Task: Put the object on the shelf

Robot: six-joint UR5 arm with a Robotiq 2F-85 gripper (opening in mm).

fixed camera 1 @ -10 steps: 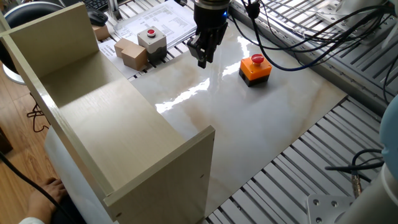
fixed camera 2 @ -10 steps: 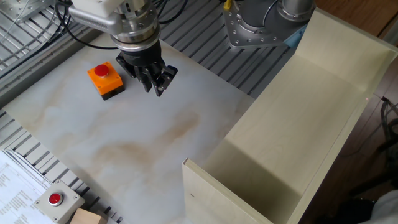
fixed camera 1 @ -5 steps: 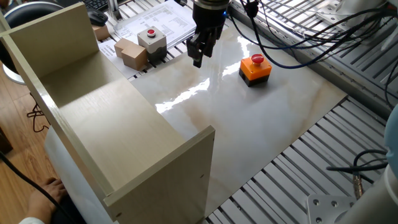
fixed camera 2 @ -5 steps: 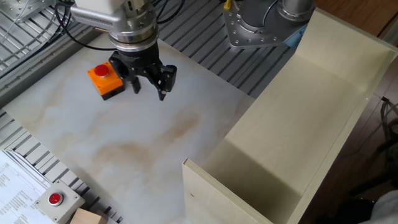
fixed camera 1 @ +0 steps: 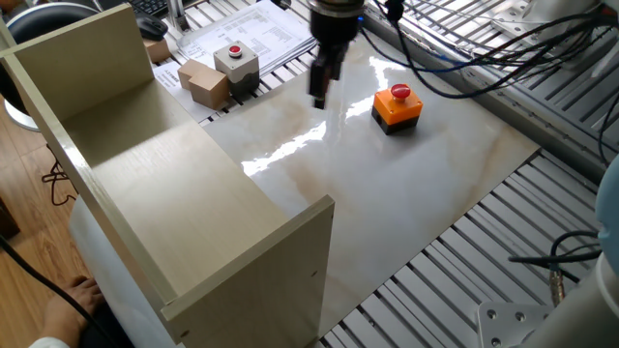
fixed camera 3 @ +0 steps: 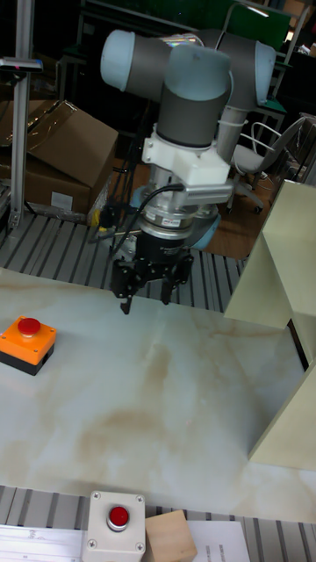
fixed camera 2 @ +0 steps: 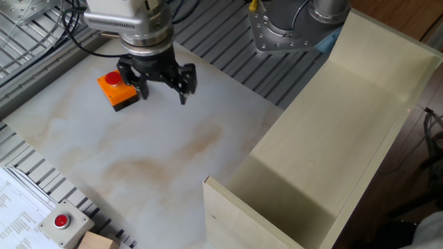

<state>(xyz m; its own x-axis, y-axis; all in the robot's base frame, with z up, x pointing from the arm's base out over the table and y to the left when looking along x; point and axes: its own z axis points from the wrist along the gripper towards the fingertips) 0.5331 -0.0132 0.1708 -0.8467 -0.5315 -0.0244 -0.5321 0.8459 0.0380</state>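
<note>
Glossy marbled tabletop (fixed camera 2: 173, 159); square orange-topped button box (fixed camera 2: 116, 90) beside black jaws, spread wide, empty.

Shelf (fixed camera 3: 285, 263) cut by the right edge in the tall fixed view, light wooden block (fixed camera 2: 93, 241) cropped at bottom

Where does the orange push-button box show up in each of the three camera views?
One fixed view: the orange push-button box sits upper right of centre on the marble tabletop, right of the end effector.
The other fixed view: upper left, left of the end effector.
Tall fixed view: left edge, mid-height, lower left of the end effector.
Shared landmark: the end effector, open beside the box and not touching it.
</note>
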